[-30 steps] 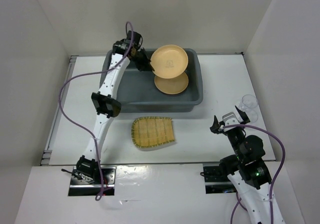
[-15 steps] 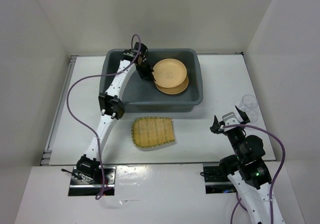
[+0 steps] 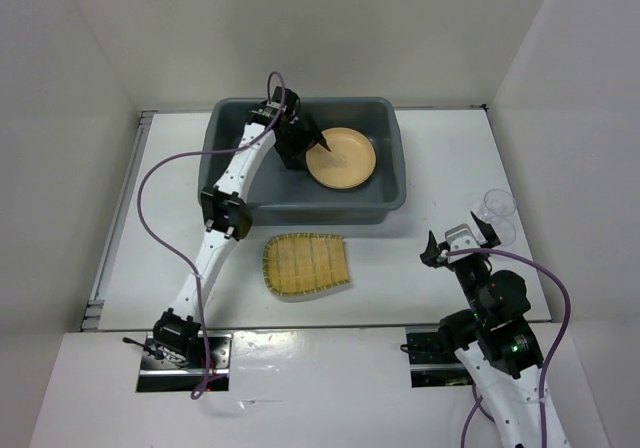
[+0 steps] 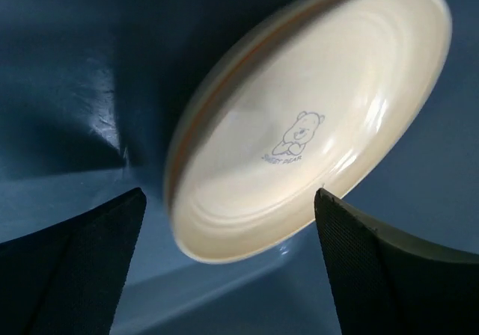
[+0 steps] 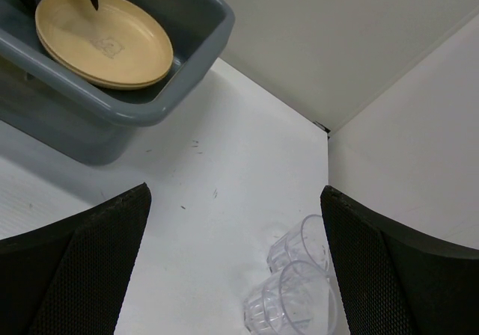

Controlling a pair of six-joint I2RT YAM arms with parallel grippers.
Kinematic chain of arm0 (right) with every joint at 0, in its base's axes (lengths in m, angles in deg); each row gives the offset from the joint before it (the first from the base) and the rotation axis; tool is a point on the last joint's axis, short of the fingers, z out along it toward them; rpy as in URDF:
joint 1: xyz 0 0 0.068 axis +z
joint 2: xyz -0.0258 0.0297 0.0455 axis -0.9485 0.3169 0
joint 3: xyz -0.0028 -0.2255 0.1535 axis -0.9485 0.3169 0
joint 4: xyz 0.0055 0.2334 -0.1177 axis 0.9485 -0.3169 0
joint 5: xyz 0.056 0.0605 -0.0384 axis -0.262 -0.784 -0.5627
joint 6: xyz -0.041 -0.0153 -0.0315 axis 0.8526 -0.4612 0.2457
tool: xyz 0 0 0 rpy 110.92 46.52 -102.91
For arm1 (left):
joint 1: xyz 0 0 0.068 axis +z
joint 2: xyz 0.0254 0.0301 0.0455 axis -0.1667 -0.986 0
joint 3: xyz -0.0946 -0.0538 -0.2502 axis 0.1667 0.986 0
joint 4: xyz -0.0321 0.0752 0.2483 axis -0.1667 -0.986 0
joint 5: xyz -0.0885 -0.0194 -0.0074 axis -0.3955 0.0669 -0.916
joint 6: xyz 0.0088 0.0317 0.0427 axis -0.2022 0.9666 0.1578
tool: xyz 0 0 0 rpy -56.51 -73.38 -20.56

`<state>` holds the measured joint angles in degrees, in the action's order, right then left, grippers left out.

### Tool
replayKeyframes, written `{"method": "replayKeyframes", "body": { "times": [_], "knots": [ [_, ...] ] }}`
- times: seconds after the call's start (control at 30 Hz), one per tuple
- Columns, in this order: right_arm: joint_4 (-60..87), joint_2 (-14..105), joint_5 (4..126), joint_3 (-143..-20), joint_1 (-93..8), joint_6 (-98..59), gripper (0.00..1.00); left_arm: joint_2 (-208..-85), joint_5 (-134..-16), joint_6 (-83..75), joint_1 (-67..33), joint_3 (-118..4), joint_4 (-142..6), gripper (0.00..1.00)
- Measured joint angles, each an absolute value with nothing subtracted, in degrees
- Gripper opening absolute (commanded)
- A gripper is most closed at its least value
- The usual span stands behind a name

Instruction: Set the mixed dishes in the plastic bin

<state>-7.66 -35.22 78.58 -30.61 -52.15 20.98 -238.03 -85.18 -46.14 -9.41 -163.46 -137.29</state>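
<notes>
The dark grey plastic bin (image 3: 300,206) stands at the back of the table. Two tan-orange plates (image 3: 342,159) lie stacked inside it on the right. My left gripper (image 3: 308,138) hovers open in the bin, just left of them. In the left wrist view the upper plate (image 4: 307,125), printed with a small bear, sits free between the spread fingers (image 4: 374,268). The bamboo tray (image 3: 305,265) lies on the table in front of the bin. Two clear cups (image 3: 498,206) stand at the right wall. My right gripper (image 3: 462,240) is open, just short of the cups (image 5: 303,247).
White walls close in the table on three sides; the right wall runs right behind the cups. The left arm's purple cable (image 3: 150,183) loops over the table's left part. The bin's near right corner (image 5: 187,88) shows in the right wrist view.
The left gripper carried a plate down into the bin, then opened and let it go onto the other plate. The right arm has not moved.
</notes>
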Motion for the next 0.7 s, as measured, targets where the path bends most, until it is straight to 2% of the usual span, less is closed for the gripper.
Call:
{"method": "replayKeyframes", "body": {
  "times": [0.17,0.33,0.57,0.7],
  "knots": [
    [-7.66,-35.22,78.32,-30.61,-52.15,20.98,0.98,-233.59,-84.13,-45.79,-9.45,-162.78,-136.5,1.0],
    [-7.68,-35.22,77.81,-30.58,-51.49,21.0,0.98,-220.39,-78.42,-39.62,-9.8,-159.43,-139.74,1.0],
    [-7.77,-35.22,77.0,-30.3,-51.12,21.0,0.98,-189.0,-60.61,-34.34,-18.39,-126.47,-139.96,1.0],
    [-7.79,-35.24,76.55,-30.28,-50.68,21.07,0.98,-165.35,-61.29,-38.99,-21.15,-86.04,-126.8,1.0]
  ]
}}
